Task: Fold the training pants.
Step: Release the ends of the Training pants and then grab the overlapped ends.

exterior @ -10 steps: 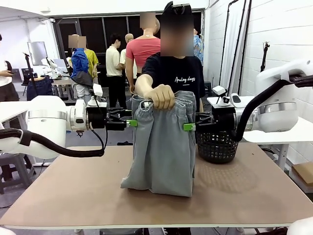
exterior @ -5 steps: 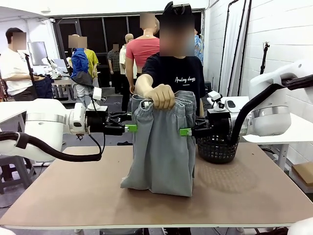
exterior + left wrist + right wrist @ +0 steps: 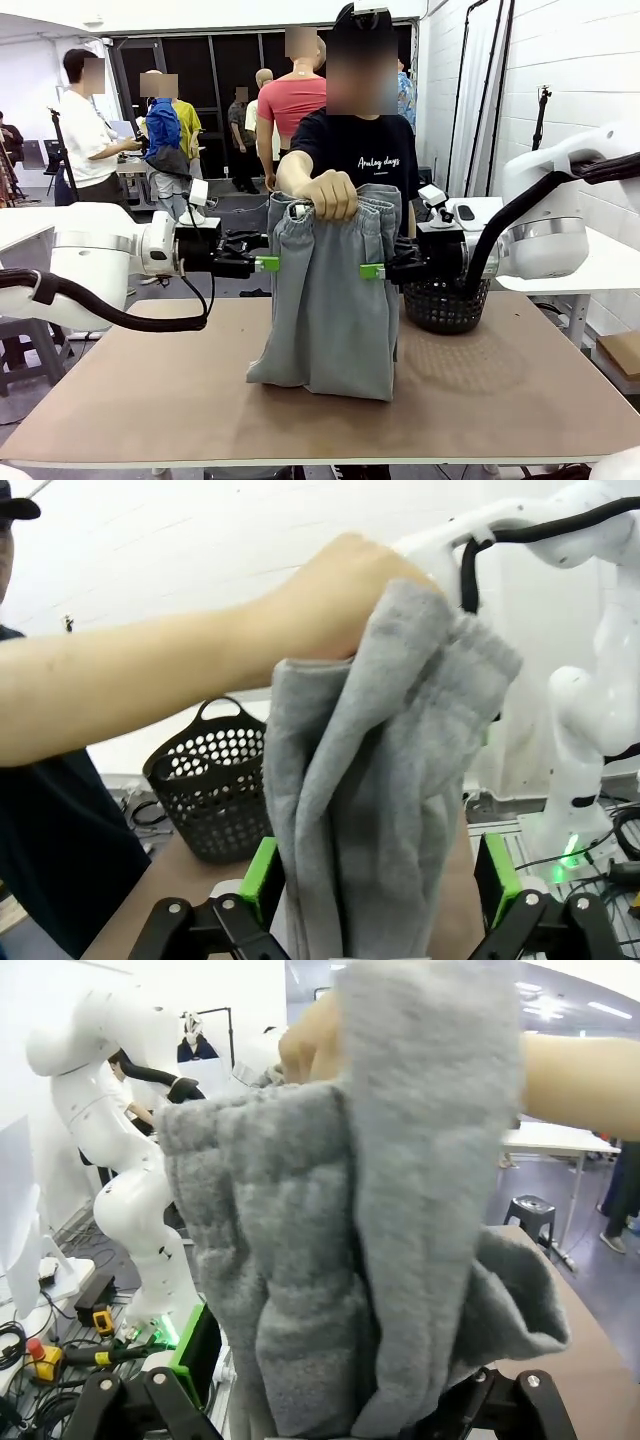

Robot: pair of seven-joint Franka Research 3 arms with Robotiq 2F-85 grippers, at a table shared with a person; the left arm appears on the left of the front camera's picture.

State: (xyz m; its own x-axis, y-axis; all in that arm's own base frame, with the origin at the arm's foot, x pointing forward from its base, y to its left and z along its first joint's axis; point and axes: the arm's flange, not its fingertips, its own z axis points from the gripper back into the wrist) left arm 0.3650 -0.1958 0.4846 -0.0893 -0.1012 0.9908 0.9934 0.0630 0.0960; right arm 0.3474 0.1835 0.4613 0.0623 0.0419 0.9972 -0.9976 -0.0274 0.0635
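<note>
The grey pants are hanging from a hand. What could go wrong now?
The pants are held up by the person's hand alone; if it lets go before the open left end effector and right end effector close, they could drop in a heap. The fabric is bunched, so a pinch might catch extra layers.
</note>
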